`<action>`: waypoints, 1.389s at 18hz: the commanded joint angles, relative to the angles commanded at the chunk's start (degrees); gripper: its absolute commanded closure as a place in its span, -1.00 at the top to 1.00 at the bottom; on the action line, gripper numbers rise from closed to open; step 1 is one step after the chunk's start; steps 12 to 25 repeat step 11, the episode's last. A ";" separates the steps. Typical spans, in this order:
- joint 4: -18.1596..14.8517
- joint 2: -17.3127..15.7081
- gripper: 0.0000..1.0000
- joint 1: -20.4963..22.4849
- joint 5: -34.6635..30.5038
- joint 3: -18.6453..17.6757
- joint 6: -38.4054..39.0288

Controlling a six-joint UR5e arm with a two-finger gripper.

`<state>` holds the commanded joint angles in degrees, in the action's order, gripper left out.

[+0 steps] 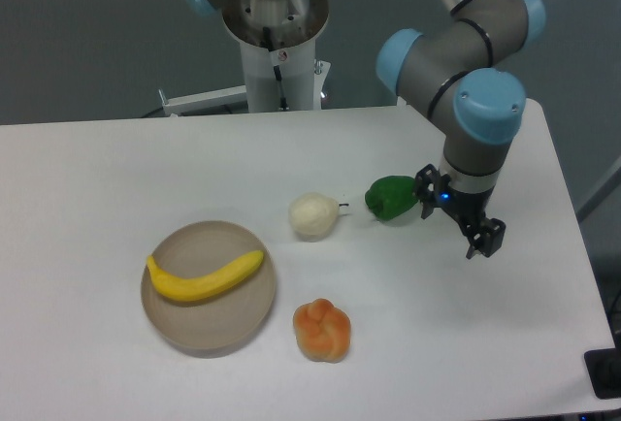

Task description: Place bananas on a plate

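Observation:
A curved bright-yellow banana (205, 277) lies across the round beige-grey plate (208, 325) at the front left of the table. My gripper (459, 219) hangs over the right part of the table, far from the plate and just right of a green pepper. Its two fingers are apart with nothing between them.
A green pepper (392, 198) lies right next to the gripper's left finger. A cream-white onion-like vegetable (313, 215) sits mid-table. An orange lumpy fruit (322, 329) rests to the right of the plate near the front edge. The arm's base (275, 28) stands at the back.

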<state>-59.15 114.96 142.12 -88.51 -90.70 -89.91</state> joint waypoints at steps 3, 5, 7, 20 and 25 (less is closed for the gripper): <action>0.09 0.00 1.00 0.18 0.26 -0.26 0.00; 0.18 0.00 1.00 0.18 0.53 -0.35 0.00; 0.18 0.00 1.00 0.18 0.62 -0.35 0.00; 0.09 0.00 1.00 0.09 0.18 -0.35 0.09; 0.09 0.00 1.00 0.09 0.18 -0.35 0.09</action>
